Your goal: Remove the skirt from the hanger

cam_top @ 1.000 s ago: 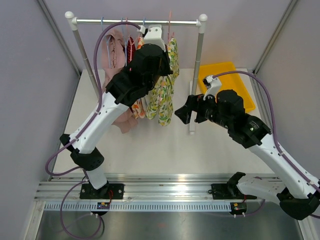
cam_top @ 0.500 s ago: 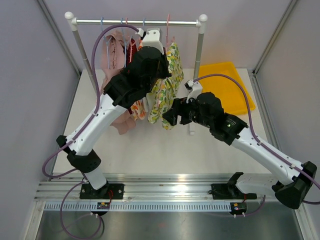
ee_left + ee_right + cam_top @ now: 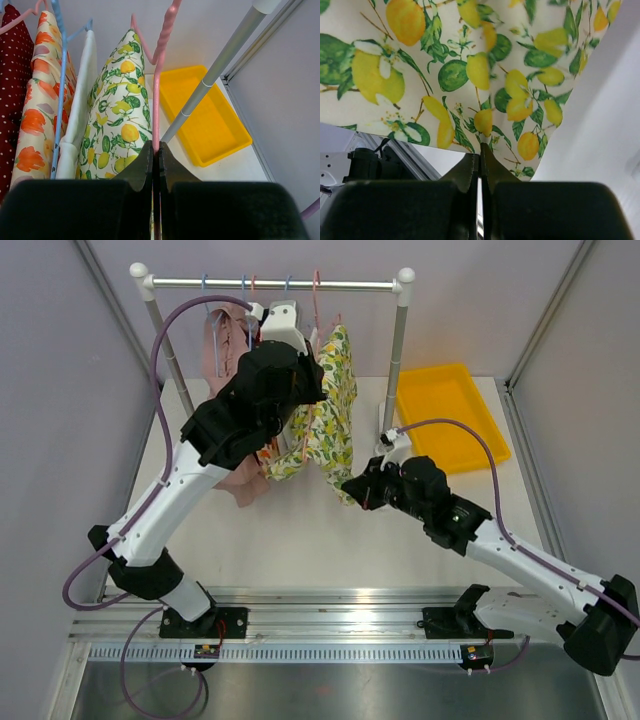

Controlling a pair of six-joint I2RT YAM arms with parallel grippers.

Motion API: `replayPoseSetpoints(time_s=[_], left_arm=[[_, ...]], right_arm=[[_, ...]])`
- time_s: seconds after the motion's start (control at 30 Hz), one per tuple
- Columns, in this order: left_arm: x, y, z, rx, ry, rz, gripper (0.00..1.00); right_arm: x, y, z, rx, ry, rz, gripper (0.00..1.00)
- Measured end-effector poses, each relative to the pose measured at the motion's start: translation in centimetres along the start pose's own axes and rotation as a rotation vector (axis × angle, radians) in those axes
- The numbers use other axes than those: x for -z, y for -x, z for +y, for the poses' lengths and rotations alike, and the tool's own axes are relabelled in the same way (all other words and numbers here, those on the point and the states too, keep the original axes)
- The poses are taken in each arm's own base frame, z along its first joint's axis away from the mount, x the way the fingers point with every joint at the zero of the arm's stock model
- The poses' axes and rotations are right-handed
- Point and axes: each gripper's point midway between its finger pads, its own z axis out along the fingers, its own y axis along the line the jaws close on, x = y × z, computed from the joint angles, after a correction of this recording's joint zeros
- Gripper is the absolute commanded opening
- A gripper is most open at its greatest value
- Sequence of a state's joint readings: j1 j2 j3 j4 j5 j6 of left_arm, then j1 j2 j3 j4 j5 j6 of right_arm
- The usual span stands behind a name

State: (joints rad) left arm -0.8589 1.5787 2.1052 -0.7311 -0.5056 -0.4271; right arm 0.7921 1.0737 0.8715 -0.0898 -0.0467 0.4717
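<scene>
**At the clothes rail: both grippers pinched shut, one on the hanger, one on the skirt**

On the rail (image 3: pixel 270 284), your lemon-print skirt (image 3: pixel 330 400) hangs from the pink hanger (image 3: pixel 156 100), the garment nearest the right-hand post (image 3: pixel 395 370). Your left gripper (image 3: pixel 156 154) has its fingers pressed together on the hanger's pink shaft, just below the twisted neck. Your right gripper (image 3: pixel 480 150) is clamped on the skirt's lower hem, with no gap showing between the fingers, and the fabric fans out above it.

From the skirt, the post stands close at 3 o'clock, and the yellow tray (image 3: pixel 450 415) lies on the table beyond it. At 9 o'clock a white garment (image 3: pixel 80 110) on a blue hanger (image 3: pixel 57 100) crowds against the skirt. Next come an orange-flowered garment (image 3: pixel 35 100) and a red dotted one (image 3: pixel 12 75). The left arm's body hides much of these from above.
</scene>
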Motion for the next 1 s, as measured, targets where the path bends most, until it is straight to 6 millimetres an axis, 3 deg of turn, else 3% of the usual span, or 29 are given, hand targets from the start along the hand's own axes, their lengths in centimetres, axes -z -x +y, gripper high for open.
replayPoseSetpoints(time_s=[0.07,0.2,0.33,0.4,0.47,0.57,0.63,0.83,0.9,1.0], left_arm=[[0.1,0.1,0.1,-0.005,0.001,-0.001,0.00],[1.1,1.3,0.4,-0.042,0.011,-0.014,0.00],[2.7,4.8,0.7,-0.049,0.018,-0.100,0.00],[3.4,6.2,0.9,-0.034,0.019,-0.143,0.00],[4.1,6.9,1.3,-0.025,0.023,-0.165,0.00],[4.8,6.3,1.9,-0.019,0.023,-0.162,0.00],[5.0,4.7,2.4,-0.027,0.025,-0.132,0.00],[4.6,-2.6,2.7,-0.089,0.016,0.016,0.00],[4.6,-4.5,2.8,-0.107,0.012,0.057,0.00],[4.9,-6.3,3.2,-0.112,0.010,0.091,0.00]], right_arm=[[0.8,-1.0,-0.7,-0.023,-0.009,-0.012,0.00],[2.7,-4.8,-4.1,-0.095,-0.105,-0.002,0.00],[5.1,-8.7,-7.3,-0.161,-0.210,0.034,0.00],[6.3,-9.2,-8.0,-0.172,-0.242,0.033,0.00],[7.5,-8.0,-8.0,-0.169,-0.258,-0.010,0.00],[9.4,-3.9,-7.3,-0.123,-0.295,-0.094,0.00],[10.6,0.7,-5.9,-0.070,-0.310,-0.170,0.00],[14.9,19.2,-0.4,0.190,-0.413,-0.485,0.00],[15.6,23.0,-0.1,0.263,-0.472,-0.546,0.00],[16.1,27.6,-2.3,0.328,-0.608,-0.592,0.00]])
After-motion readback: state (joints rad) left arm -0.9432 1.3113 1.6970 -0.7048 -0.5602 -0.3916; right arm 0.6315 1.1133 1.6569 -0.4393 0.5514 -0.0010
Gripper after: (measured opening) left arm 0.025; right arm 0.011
